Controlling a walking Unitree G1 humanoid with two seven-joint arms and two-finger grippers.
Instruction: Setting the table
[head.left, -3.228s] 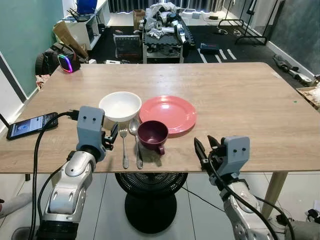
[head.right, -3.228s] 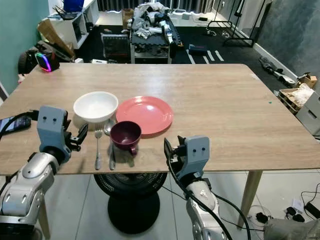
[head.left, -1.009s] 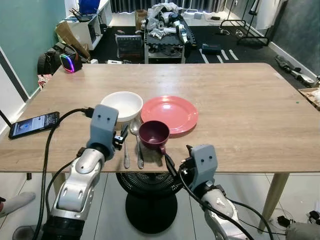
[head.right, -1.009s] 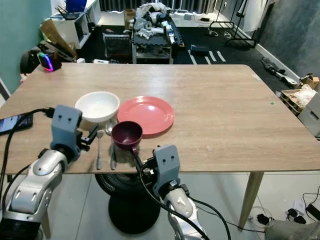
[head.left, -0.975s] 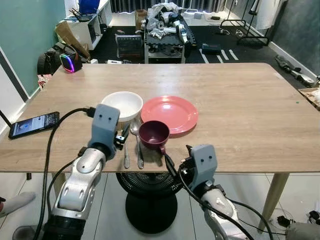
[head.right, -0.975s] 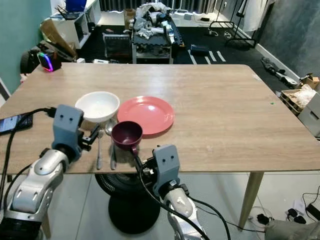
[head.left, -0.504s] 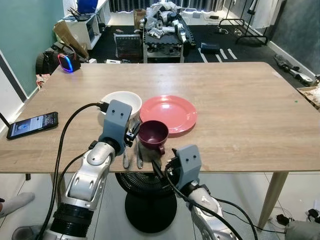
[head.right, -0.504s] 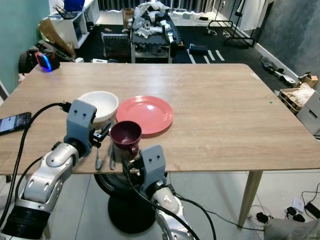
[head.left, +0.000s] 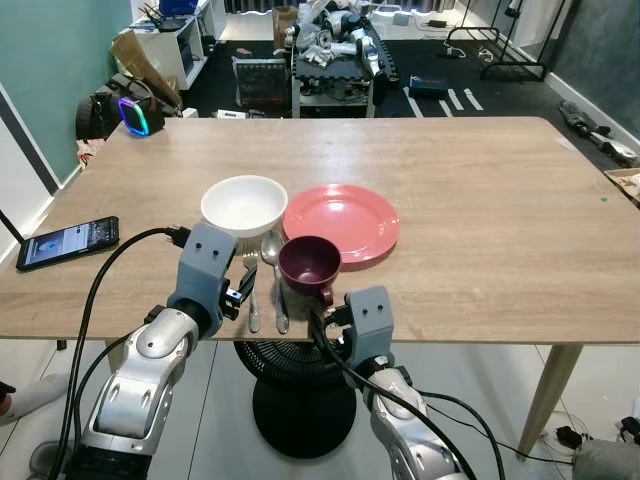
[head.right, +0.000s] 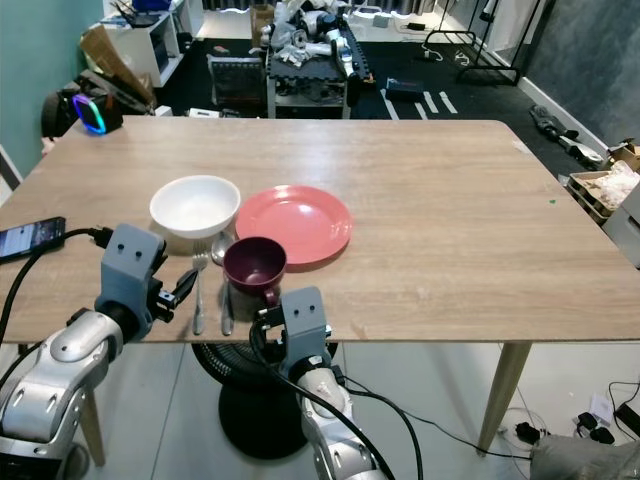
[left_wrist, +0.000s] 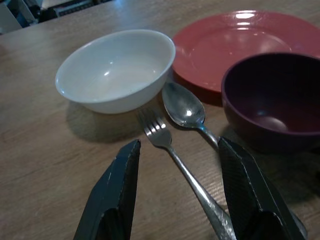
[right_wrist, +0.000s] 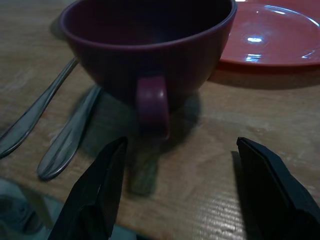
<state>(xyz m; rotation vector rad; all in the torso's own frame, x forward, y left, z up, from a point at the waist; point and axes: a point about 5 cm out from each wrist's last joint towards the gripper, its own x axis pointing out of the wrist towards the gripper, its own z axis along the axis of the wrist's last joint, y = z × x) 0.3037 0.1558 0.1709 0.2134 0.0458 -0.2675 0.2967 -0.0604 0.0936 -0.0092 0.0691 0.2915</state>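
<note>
Right jaws spread, facing mug handle.

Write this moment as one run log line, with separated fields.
left gripper open, fork between fingers | right gripper open, facing cup handle | nothing held

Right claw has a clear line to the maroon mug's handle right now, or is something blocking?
Probably yes. The right claw sits open at the table edge, with the dark maroon mug straight ahead and its handle turned toward the claw. Nothing lies between them; the steel spoon rests off to one side.
</note>
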